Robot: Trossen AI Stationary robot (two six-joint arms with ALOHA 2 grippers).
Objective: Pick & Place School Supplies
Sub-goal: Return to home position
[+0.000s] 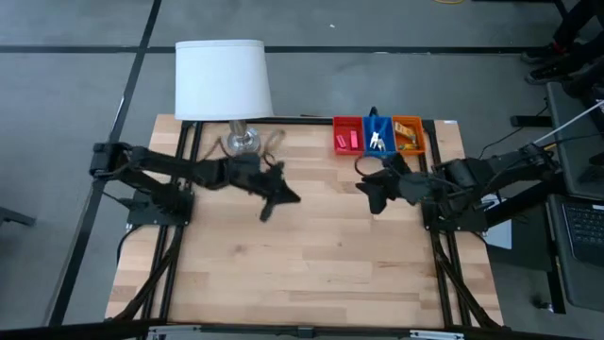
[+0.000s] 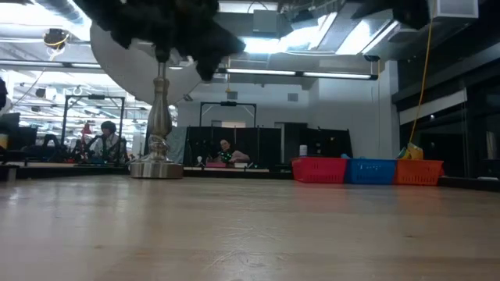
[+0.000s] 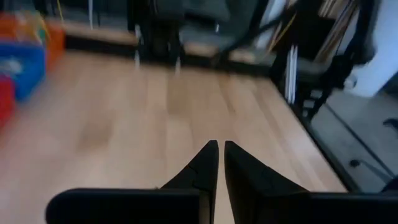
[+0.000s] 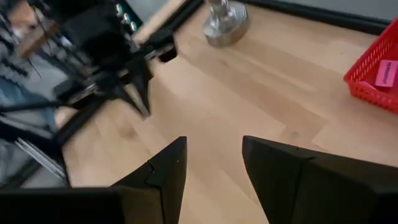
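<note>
The school supplies lie in three trays at the table's far right. Pink blocks (image 1: 347,141) sit in the red tray (image 1: 337,124), and one shows in the right wrist view (image 4: 386,73). A blue-handled tool (image 1: 377,138) lies in the blue tray (image 1: 386,121), and yellow-orange pieces (image 1: 408,142) lie in the orange tray (image 1: 418,123). My left gripper (image 1: 281,198) (image 3: 221,149) hovers shut and holding nothing above the table's middle, near the lamp. My right gripper (image 1: 370,196) (image 4: 212,149) hovers open and holding nothing just near of the trays.
A white-shaded lamp (image 1: 223,79) stands at the far left on a metal base (image 2: 157,167) (image 4: 225,25). In the low view the trays (image 2: 372,170) line up along the far right. Bare wood (image 1: 311,264) spreads across the middle and near half. People sit in the room beyond.
</note>
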